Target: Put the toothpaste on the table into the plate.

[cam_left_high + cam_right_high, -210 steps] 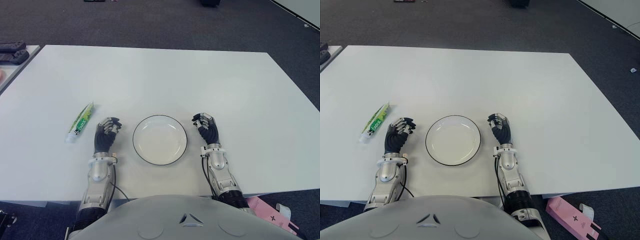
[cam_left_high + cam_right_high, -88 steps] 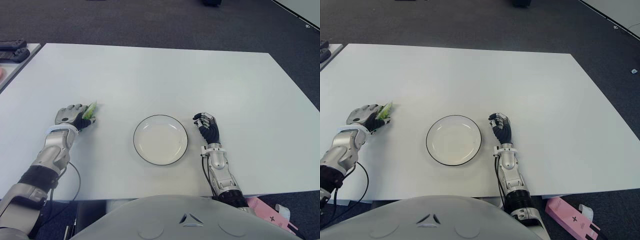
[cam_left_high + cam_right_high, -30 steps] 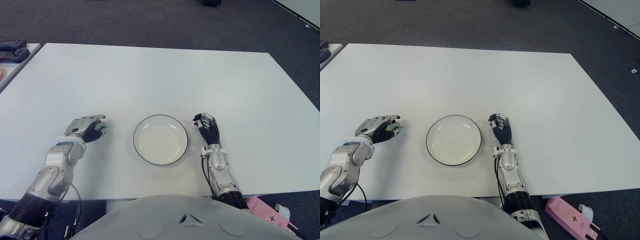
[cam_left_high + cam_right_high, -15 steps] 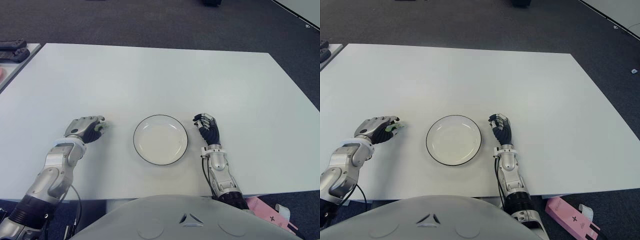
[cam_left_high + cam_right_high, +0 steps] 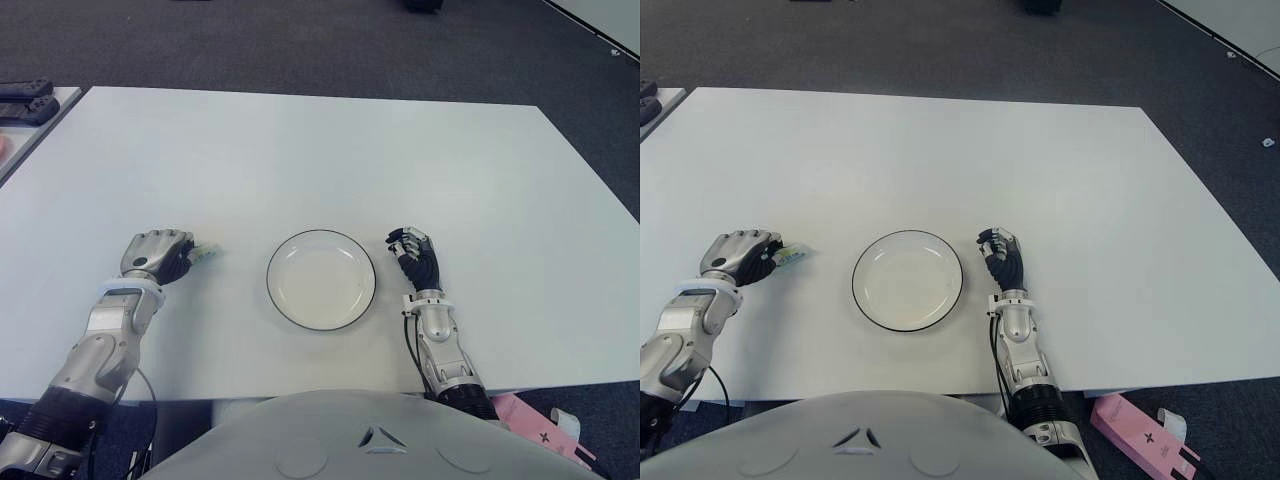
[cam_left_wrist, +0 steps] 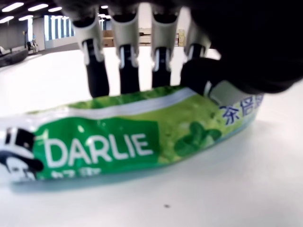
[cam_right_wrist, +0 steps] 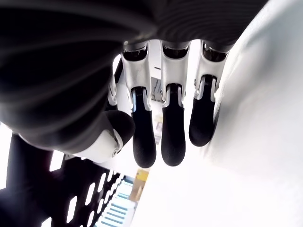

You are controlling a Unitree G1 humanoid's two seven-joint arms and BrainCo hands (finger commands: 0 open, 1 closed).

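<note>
The left hand (image 5: 158, 254) seemingly clasps the toothpaste (image 6: 118, 142) left of the plate (image 5: 320, 238).

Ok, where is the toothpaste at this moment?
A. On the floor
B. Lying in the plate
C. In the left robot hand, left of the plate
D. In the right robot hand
C: the left robot hand is curled around the toothpaste, left of the empty plate.

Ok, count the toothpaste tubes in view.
1. The toothpaste is in the left hand, fingers closed on it, left of the plate. None seen elsewhere.
</note>
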